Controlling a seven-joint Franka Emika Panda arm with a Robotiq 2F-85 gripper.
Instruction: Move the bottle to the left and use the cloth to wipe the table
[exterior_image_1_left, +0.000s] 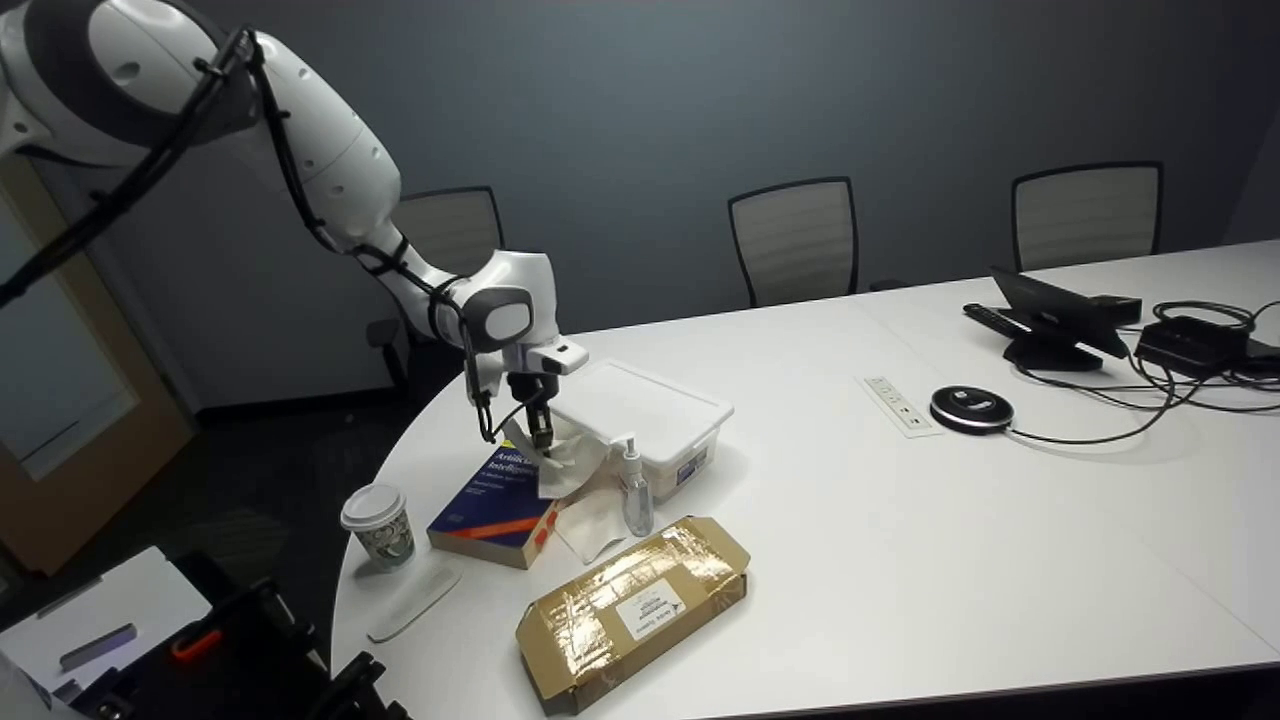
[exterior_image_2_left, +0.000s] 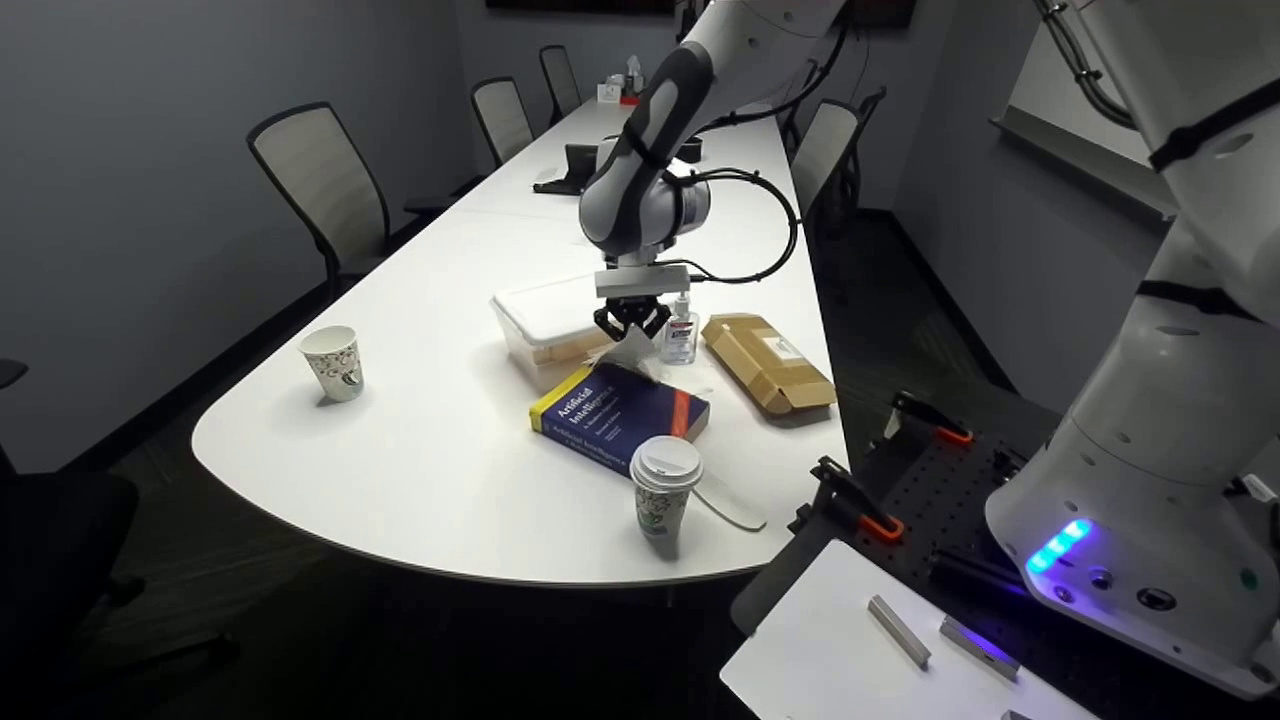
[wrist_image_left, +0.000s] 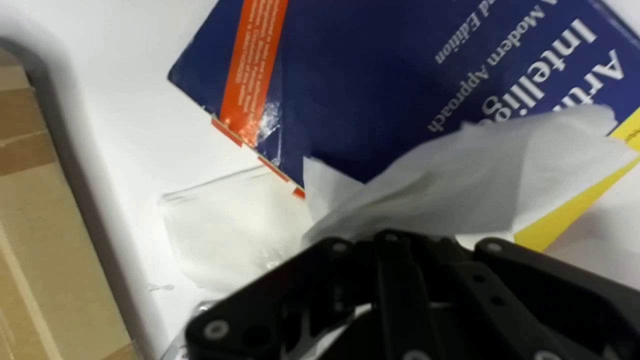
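While the claw (exterior_image_1_left: 543, 446) points downward above the table (exterior_image_1_left: 900, 560), it is closed and it pinches a white cloth (wrist_image_left: 460, 185) between its tips. The cloth hangs crumpled over one side of the thick blue book (wrist_image_left: 360, 85); whether it touches the cover, I cannot tell. Just beside the book, another white sheet (wrist_image_left: 235, 225) lies on the table. Next to this sheet stands the bottle (exterior_image_1_left: 637, 502), transparent and upright, with its pale pump top, between the lidded plastic container (exterior_image_1_left: 645, 400) and the brown cardboard box (exterior_image_1_left: 598, 610). On another side of the book, in both exterior views, there is a white-lidded paper cup (exterior_image_2_left: 664, 488), and near it lies a pale flat strip (exterior_image_2_left: 732, 503). Well apart from these, in an exterior view, a second paper cup (exterior_image_2_left: 333, 362) stands on the table.
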